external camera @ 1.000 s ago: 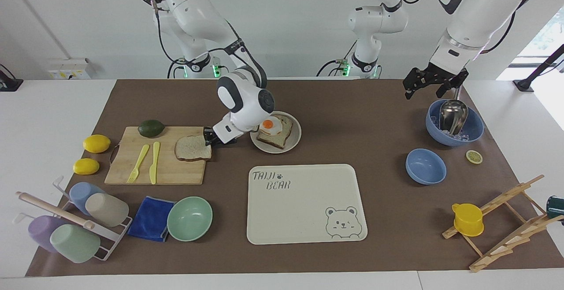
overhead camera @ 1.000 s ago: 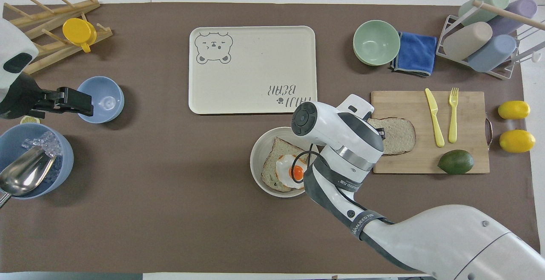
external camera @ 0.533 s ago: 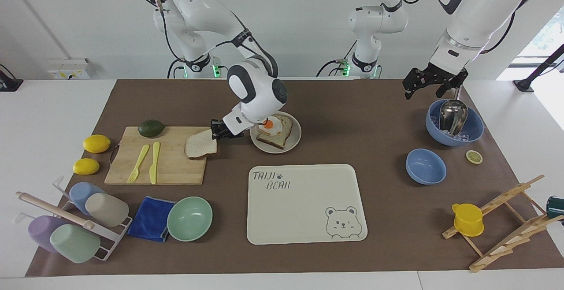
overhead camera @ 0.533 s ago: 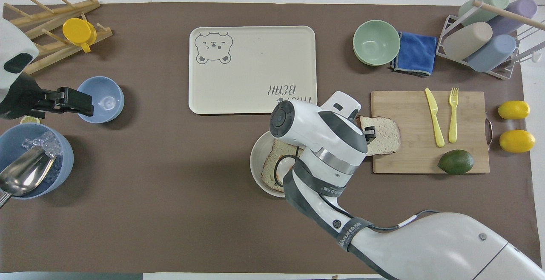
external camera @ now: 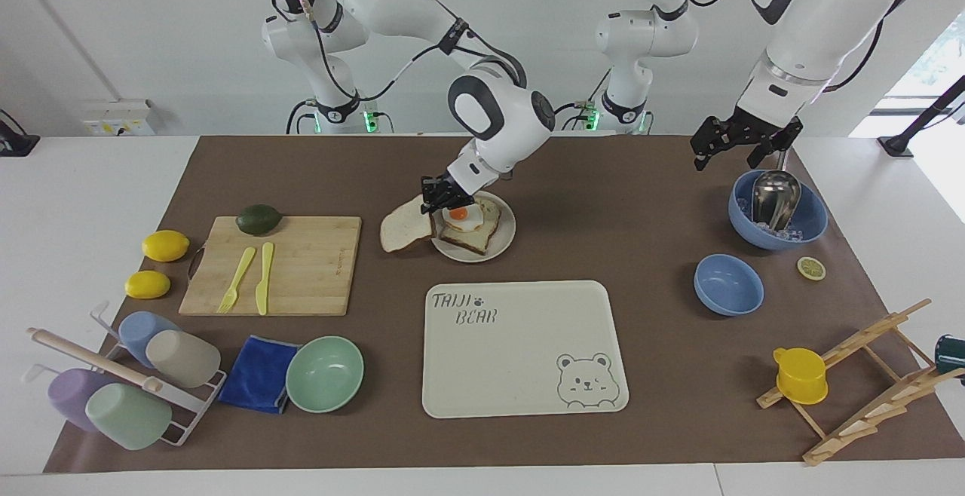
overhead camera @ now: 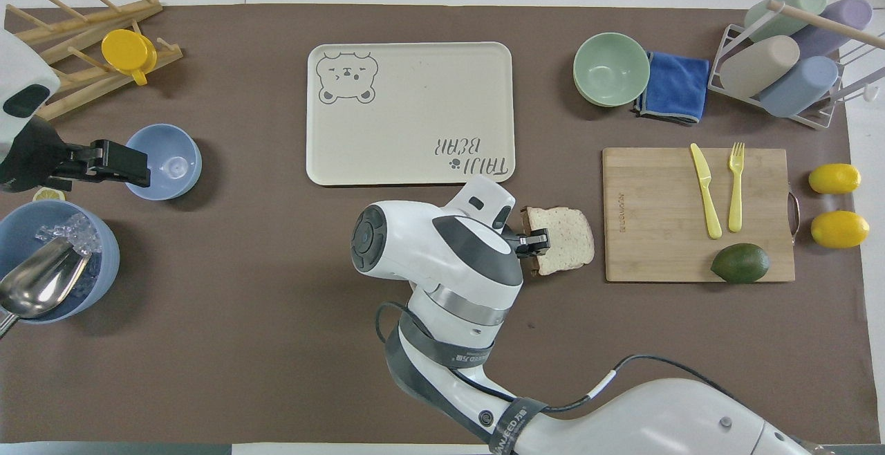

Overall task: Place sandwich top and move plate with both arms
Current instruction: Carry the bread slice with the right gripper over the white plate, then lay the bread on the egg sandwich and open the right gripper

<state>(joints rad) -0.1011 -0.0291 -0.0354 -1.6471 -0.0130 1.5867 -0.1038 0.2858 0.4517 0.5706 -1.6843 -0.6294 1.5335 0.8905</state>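
1. The right gripper (external camera: 440,198) is clamped on one edge of the bread slice (external camera: 405,229), which hangs in the air, tilted, over the brown mat between the cutting board (external camera: 301,270) and the plate (external camera: 501,243).
2. The slice reaches out from the gripper toward the cutting board, with its held edge just beside the plate's rim.
3. The plate sits on the mat nearer to the robots than the bear tray (external camera: 520,353), and it carries a second slice topped with a fried egg (external camera: 461,215).
4. The left gripper (external camera: 742,143) waits in the air near the small blue bowl; whether its fingers are apart I cannot tell.
5. The small blue bowl (external camera: 728,284) and a lemon slice (external camera: 811,267) lie near the large blue bowl that holds a metal scoop.
6. On the cutting board lie a yellow fork (external camera: 237,279), a yellow knife (external camera: 264,277) and an avocado (external camera: 258,218); two lemons (external camera: 165,245) rest beside the board.
7. From overhead the right arm (overhead camera: 442,261) covers the plate and the egg entirely, so only the bread slice (overhead camera: 563,249) shows, sticking out past the right gripper (overhead camera: 536,243).
8. The facing view shows the plate, the egg and the slice's tilt plainly.
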